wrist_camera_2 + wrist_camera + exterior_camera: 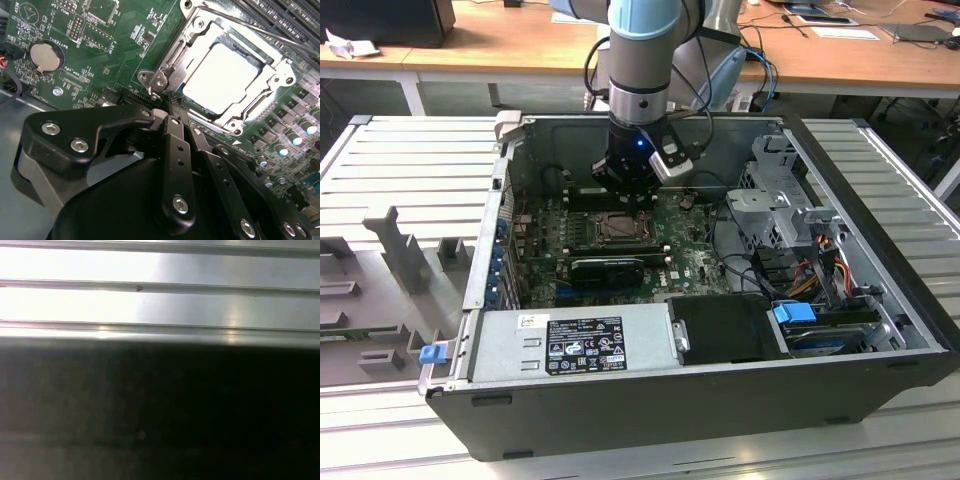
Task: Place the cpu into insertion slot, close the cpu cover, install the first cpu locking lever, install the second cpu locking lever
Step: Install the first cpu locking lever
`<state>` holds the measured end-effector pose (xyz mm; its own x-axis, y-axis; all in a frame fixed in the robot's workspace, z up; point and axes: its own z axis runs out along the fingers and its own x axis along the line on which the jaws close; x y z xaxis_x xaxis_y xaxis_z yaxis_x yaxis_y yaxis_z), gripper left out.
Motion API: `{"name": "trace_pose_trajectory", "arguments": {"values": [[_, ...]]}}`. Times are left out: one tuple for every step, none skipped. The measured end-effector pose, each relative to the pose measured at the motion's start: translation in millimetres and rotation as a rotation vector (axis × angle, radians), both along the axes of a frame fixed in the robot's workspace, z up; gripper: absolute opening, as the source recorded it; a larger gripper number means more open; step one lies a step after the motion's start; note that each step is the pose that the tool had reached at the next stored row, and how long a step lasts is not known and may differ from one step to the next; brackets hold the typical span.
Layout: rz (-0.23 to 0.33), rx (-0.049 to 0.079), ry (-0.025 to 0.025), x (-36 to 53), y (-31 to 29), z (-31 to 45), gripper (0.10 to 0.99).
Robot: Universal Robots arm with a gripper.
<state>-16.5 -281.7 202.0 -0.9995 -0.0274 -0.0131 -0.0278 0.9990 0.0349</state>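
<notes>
- Wooden desks (520, 40) run along the back of the room, behind a ribbed metal worktop (410, 170) that carries an open computer case (650, 400) lying on its side.
- Grey moulded fixtures (405, 250) sit on the worktop at the exterior view's left, just beside the case.
- Inside the case lie a green motherboard (545, 225), a long black card (608, 268), a labelled power supply (570, 345) along the near wall and a metal drive cage (775, 200) at the exterior view's right.
- The arm (640, 60) reaches straight down into the case, with its gripper (625, 197) low over the insertion slot (617, 228) on the motherboard.
- In the second wrist view the cpu (222, 75) lies flat in the slot, its pale silver face showing through the window of the cpu cover (274, 80), which is folded down over it.
- A thin metal lever rod (250, 27) runs along the far edge of the cover, next to the dark memory slots (280, 15); whether it is latched cannot be told.
- The gripper (170, 106) is at the slot's near corner with its black fingers (175, 145) clenched tip to tip, no gap visible between them; whether something thin is pinched there cannot be told.
- A round coin battery (42, 55) sits on the board, well apart from the slot.
- The first wrist view shows pale ribbed metal (150, 270) beside a dark band (160, 405).
</notes>
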Motion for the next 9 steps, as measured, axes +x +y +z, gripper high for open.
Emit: {"name": "trace_pose_trajectory", "arguments": {"values": [[0.0,0.006,0.0002,0.0,-0.1,0.1,0.106],[0.0,0.012,0.0003,-0.1,-0.1,0.2,0.106],[0.0,0.016,0.0004,-0.1,-0.1,0.2,0.106],[0.0,0.017,0.0004,-0.1,0.0,0.1,0.106],[0.0,0.017,0.0003,-0.1,0.0,0.4,0.106],[0.0,0.017,0.0004,-0.1,-0.1,0.9,0.106],[0.0,0.017,0.0004,-0.1,-0.1,2.0,0.106],[0.0,0.017,0.0004,-0.1,-0.1,3.5,0.106],[0.0,0.017,0.0004,-0.1,-0.1,5.8,0.106]]}}
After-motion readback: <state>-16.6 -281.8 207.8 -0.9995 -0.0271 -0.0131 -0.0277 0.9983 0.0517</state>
